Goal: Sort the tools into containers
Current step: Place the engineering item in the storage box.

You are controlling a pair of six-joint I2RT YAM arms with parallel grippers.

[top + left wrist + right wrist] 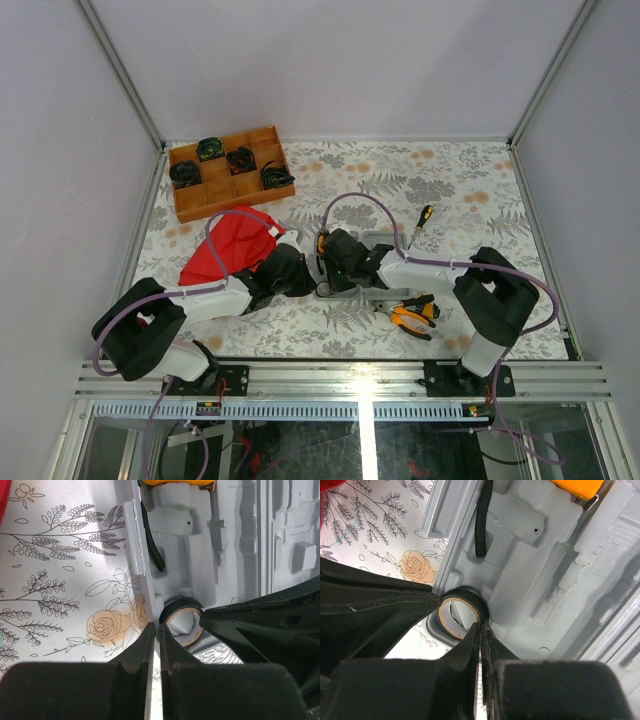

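Note:
The grey tool case [378, 238] lies open mid-table, its moulded recesses filling both wrist views [195, 555] [555, 565]. A black tape roll [183, 625] [460, 614] with a cardboard core sits in the case's corner. An orange tape measure [175, 482] [577, 487] rests in a recess, its black strap [481, 525] trailing. My left gripper [156, 630] is shut, tips at the case's rim beside the roll. My right gripper [480, 626] is shut, tips against the roll's wall. Orange-and-black pliers [410, 315] and a screwdriver [423, 218] lie on the table.
A wooden divided tray [215, 200] at the back left holds black coiled bundles [240, 160]. A red cloth [232, 245] lies left of the case, under my left arm. Both arms meet over the case's left end, close together.

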